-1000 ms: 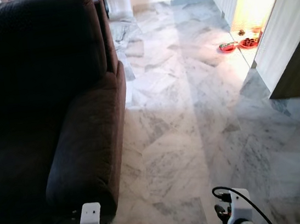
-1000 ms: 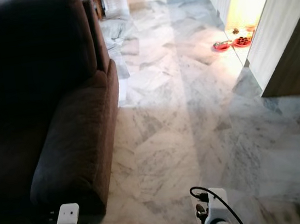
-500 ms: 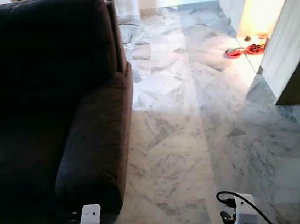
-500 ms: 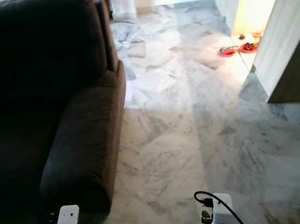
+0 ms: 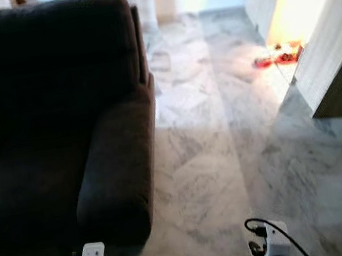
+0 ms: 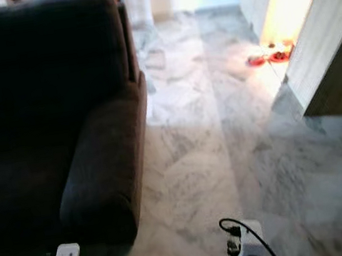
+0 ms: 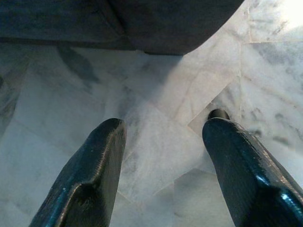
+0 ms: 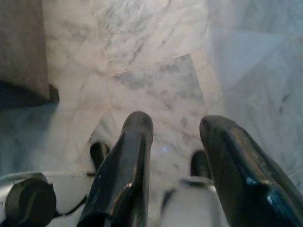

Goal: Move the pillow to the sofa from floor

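Searching for the pillow: none is lying on the marble floor beside the sofa, so direction cannot be told. Left gripper and right gripper are hanging open, holding nothing.

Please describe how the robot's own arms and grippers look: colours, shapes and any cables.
At the head views' lower edge, each arm ends in a white rounded wrist piece. A thin black cable loops over the right one. The left gripper and the right gripper each have two long, glossy black fingers with rounded tips.
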Tool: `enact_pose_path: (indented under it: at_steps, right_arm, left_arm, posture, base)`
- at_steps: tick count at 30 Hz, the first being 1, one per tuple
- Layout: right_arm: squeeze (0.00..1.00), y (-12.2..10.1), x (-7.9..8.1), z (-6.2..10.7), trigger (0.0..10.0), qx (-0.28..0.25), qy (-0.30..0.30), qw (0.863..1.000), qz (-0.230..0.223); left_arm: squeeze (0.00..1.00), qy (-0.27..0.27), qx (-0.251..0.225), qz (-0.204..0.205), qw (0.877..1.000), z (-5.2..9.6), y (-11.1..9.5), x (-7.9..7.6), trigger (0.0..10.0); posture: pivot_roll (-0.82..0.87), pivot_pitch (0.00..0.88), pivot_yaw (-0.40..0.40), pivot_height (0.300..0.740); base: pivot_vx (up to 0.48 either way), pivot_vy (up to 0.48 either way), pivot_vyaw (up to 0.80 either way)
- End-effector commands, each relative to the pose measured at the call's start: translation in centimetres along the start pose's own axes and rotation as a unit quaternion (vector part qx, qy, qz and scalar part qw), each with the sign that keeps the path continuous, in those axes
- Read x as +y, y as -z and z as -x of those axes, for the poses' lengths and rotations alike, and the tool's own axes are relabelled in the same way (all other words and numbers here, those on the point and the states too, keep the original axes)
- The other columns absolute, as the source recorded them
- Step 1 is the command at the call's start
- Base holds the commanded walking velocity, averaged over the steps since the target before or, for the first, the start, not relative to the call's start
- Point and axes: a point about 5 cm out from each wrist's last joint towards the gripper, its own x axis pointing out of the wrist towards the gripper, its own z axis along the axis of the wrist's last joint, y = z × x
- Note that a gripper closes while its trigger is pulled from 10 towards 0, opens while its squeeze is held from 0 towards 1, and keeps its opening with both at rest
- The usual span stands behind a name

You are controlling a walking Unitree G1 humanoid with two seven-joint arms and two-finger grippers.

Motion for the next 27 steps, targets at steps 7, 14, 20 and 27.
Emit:
enact_pose_path:
  at_steps: [7,14,20,27]
  right_arm:
    - [0.00,0.4,0.2,0.1,10.0,0.002,0.002,1.000,-0.017]
    - [0.00,1.2,-0.4,0.3,10.0,0.006,0.008,1.000,-0.018]
    - [0.00,1.2,-0.8,0.4,10.0,0.005,0.004,1.000,0.004]
    - [0.00,0.5,-2.4,0.5,10.0,0.001,0.017,1.000,0.025]
  left_arm:
    - [0.00,-0.004,0.012,-0.007,1.000,0.0,0.1,0.2,10.0]
    - [0.00,0.004,0.016,-0.019,1.000,0.1,0.7,-0.4,10.0]
    - [0.00,0.010,0.008,-0.005,1.000,-0.1,0.3,-1.5,10.0]
    - [0.00,0.028,-0.002,0.006,1.000,-0.2,-0.3,-3.6,10.0]
  posture:
    - [-0.06,0.010,0.067,0.740]
    - [-0.08,0.000,0.079,0.740]
    - [-0.07,0.000,0.050,0.740]
    - [-0.06,0.000,0.014,0.740]
  base:
    - [0.000,0.324,0.00]
    - [0.000,0.322,0.00]
    - [0.000,0.321,0.00]
    - [0.000,0.321,0.00]
